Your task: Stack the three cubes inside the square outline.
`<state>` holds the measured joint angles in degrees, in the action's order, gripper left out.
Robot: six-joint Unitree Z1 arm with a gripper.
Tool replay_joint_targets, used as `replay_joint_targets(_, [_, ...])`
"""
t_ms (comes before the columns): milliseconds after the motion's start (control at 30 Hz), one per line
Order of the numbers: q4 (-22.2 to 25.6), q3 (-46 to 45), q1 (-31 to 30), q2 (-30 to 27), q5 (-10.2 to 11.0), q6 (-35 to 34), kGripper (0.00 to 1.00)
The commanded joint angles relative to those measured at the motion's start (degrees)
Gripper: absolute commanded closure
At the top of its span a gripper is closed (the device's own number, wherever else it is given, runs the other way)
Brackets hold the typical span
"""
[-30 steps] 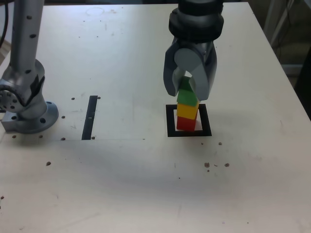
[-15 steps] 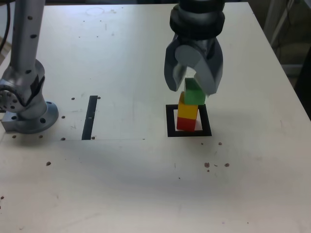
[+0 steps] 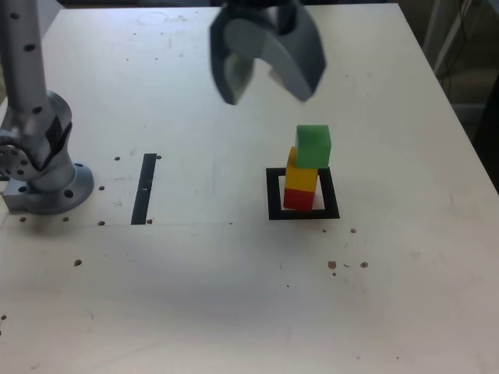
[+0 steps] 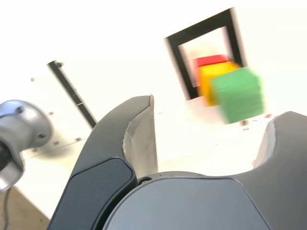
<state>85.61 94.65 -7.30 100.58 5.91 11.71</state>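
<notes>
Green cube [image 3: 313, 146] on yellow [image 3: 301, 175] on red [image 3: 299, 199], stack inside black square [image 3: 330, 204], green offset to ext. view's right. Gripper [image 3: 267, 86] spread, empty, apart from stack; keep fingers clear w/ slow retreat, don't bump green.

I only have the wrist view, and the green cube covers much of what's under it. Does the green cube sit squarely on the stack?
Observer: No. From the exterior view, the matte green cube overhangs the matte yellow cube toward that view's right.

Operator: And the bottom? I can't see that end of the outline.

Observer: The exterior view shows the near bar of the flat black square outline; the matte red cube's front face stands just behind it.

Operator: Where's my hand?

Observer: Off toward the exterior view's left of the stack, with bare tabletop showing between the hand and the green cube.
</notes>
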Motion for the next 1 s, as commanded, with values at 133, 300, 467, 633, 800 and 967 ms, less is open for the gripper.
replay_joint_targets(133, [-0.10,-11.28,-0.07,-9.08,-0.89,-2.33,0.01])
replay_joint_targets(300, [-2.18,-24.84,-0.08,-18.21,-0.72,-5.67,0.01])
replay_joint_targets(467, [-7.44,-33.76,-0.08,-20.38,-1.58,-8.59,0.01])
replay_joint_targets(633, [-12.22,-40.46,-0.08,-20.43,-3.46,-13.06,0.01])
replay_joint_targets(800, [-14.40,-44.40,-0.07,-20.32,-3.58,-16.18,0.01])
replay_joint_targets(967, [-18.08,-49.43,-0.08,-19.69,-3.32,-18.52,0.01])
